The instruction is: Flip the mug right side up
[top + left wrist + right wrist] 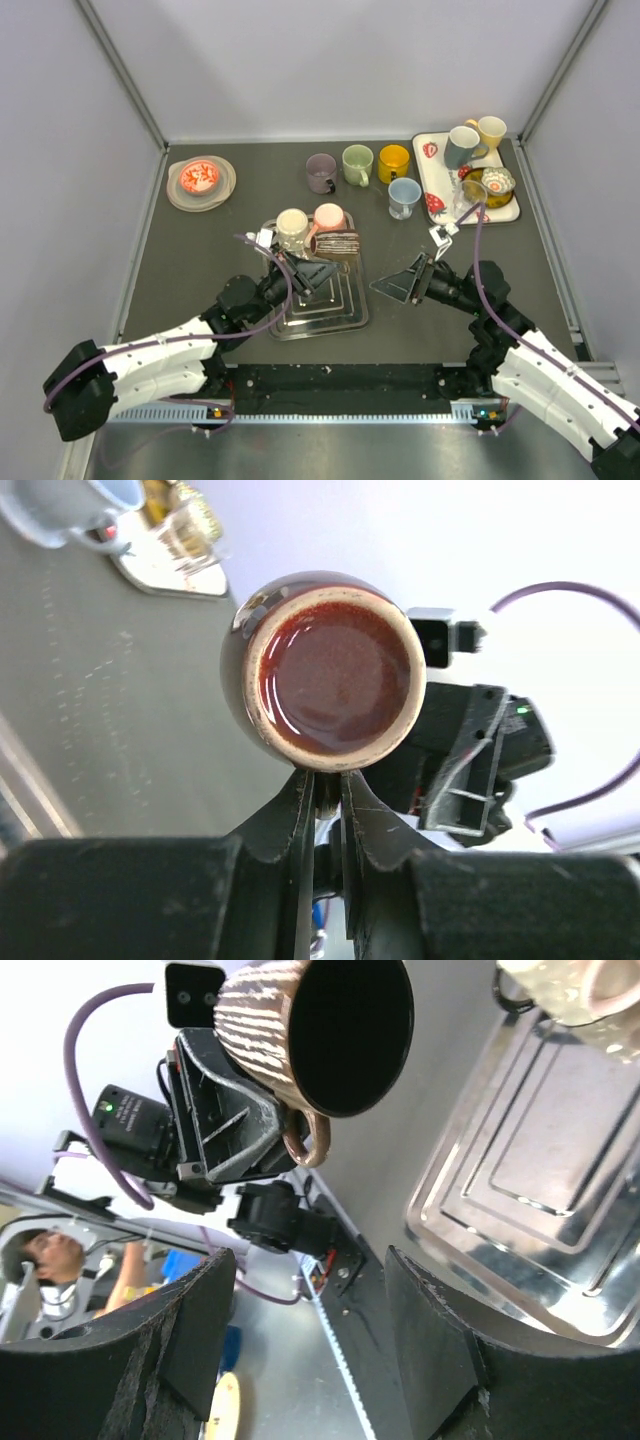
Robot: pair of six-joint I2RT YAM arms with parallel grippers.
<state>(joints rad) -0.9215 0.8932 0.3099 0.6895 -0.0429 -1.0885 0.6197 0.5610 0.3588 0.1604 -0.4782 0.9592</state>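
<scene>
**Risk note: mug held by handle only, above the tray**

Mug (335, 670) is off the table, lying on its side in the air high above the silver tray (330, 315). Its base faces the left wrist camera and its mouth faces the right arm. It is neither upright nor set down, so the turn is not finished.

Left gripper (322, 785): fingers pressed together on the handle (308, 1140), with no contact on the body. Right gripper (308, 1260): fingers spread, nothing between them, near the mug's mouth and apart from it.

Likely failures, as I judge them:
- Pivot in the pinch. The mug's weight sits off to one side of a narrow handle grip, so a quick wrist roll could let it swing or rotate between the pads and end up tilted.
- Slip and drop. The glazed handle looks smooth; a loosened pinch would send the mug onto the metal tray, where it could chip or roll.
- Contact. A cream mug (292, 228) and a pink mug (329, 216) stand well below it on the tray, so a falling mug could knock them.
- Arm clash. The right fingers are close enough that an advance could strike the rim.
</scene>
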